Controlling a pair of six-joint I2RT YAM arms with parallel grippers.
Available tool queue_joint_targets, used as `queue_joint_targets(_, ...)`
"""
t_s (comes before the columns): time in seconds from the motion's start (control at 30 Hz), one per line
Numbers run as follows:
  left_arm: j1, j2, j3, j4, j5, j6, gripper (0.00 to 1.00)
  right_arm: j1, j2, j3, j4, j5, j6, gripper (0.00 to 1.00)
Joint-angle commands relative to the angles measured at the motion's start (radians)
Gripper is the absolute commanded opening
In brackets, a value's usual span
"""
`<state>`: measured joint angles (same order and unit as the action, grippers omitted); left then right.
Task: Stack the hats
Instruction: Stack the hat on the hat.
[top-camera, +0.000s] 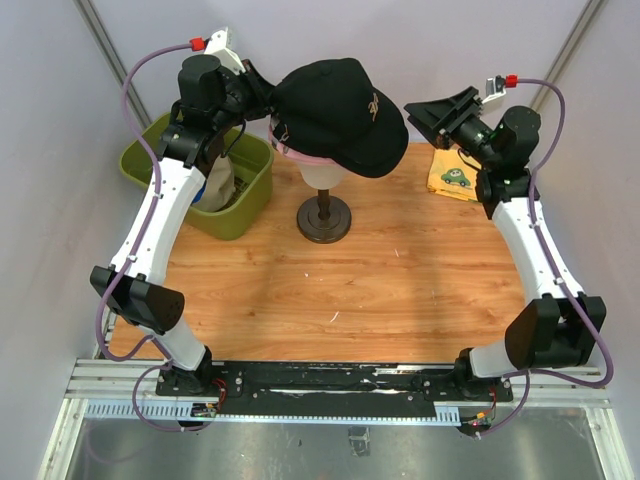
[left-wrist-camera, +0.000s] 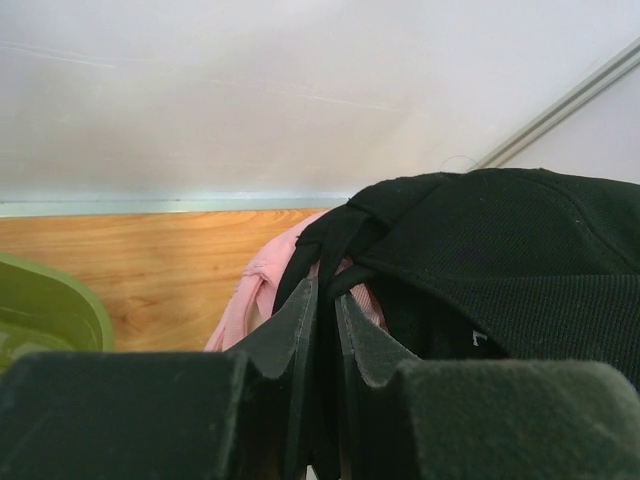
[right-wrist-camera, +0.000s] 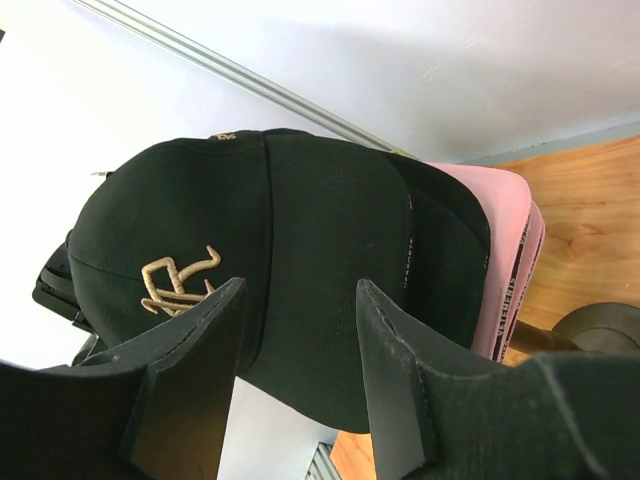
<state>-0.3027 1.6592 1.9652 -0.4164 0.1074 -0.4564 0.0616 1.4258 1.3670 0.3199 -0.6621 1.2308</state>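
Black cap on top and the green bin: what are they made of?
black cap: woven fabric, matte, possibly cotton twill; fine weave, stitched seams and a gold embroidered logo show.
green bin: looks like moulded plastic; smooth, slight sheen, rounded rim.

- The stand (top-camera: 323, 218) sits at the back middle of the table (top-camera: 400, 290), with the head (top-camera: 320, 175) on it.
- The lower cap (top-camera: 298, 153) sits on the head, and the top cap (top-camera: 340, 105) lies over it.
- The bin (top-camera: 250, 205) stands left of the stand at the back left corner, with fabric (top-camera: 217, 180) inside.
- A cloth (top-camera: 455, 177) lies at the back right.
- The left gripper (left-wrist-camera: 325, 297) is at the top cap's left rear, pinching it.
- The right gripper (right-wrist-camera: 300, 290) is to the top cap's right, apart from it.
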Motion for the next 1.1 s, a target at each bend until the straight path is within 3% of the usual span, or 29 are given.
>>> queue_joint_targets(0.0,0.007,0.011,-0.035,-0.121,-0.044,0.019,0.15,-0.014,-0.014,-0.012,0.064,-0.019,-0.003,0.49)
queue_joint_targets(0.4,0.007,0.014,-0.048,-0.117,-0.043,0.008,0.16,-0.03,-0.012,-0.071,0.069,-0.025,-0.033,0.5)
queue_joint_targets(1.07,0.006,0.04,-0.027,-0.128,-0.028,-0.003,0.16,0.022,0.11,-0.06,0.231,-0.118,0.09,0.5)
